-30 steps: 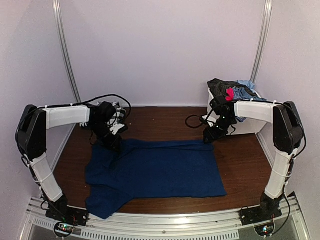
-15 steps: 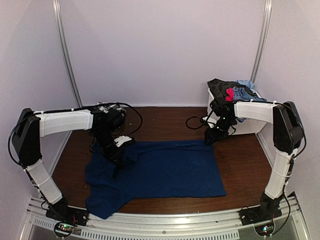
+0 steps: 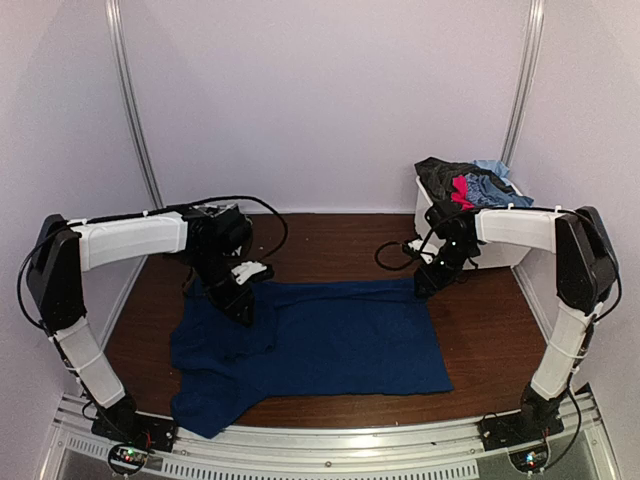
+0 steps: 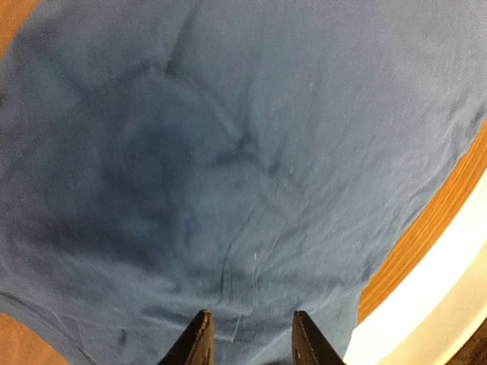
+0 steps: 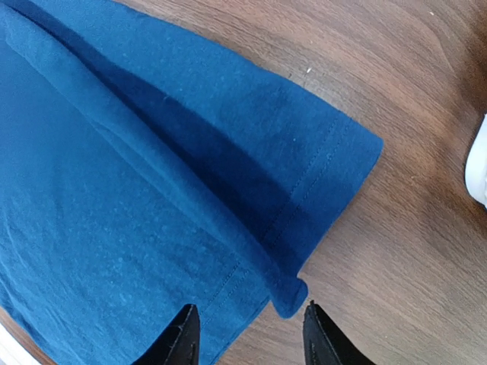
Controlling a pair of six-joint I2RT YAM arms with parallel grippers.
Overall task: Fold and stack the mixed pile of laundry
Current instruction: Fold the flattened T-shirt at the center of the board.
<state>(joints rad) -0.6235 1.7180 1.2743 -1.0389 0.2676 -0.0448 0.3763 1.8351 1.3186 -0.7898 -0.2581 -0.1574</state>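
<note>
Top external view: the navy blue garment (image 3: pixel 320 340) lies spread on the counter (image 3: pixel 330 235), approx. in the middle. The rest of the laundry pile (image 3: pixel 465 180) sits heaped in the white bin (image 3: pixel 500 250) at the far right.

The left tool (image 3: pixel 245 300) hangs over the garment's far-left part w/ fingers apart, holding nothing. The left wrist view shows only wrinkled cloth below the gap.

The right tool (image 3: pixel 428 280) is at the far-right end, also parted and empty. In the right wrist view the hemmed corner (image 5: pixel 335 160) lies doubled just ahead of the fingers.

Risks, as I judge them:
- The R side may catch only the top layer of that doubled corner, or miss it, because the corner is at the edge of the gap. The fold would then open.
- The L side has no edge under it, so a pinch mid-cloth could bunch the fabric and drag it.
- If the two sides lift unevenly, the fold goes skew.
- The near-left flap reaches the metal rail (image 3: pixel 330 435), so a pull that way could slide it off the counter.
</note>
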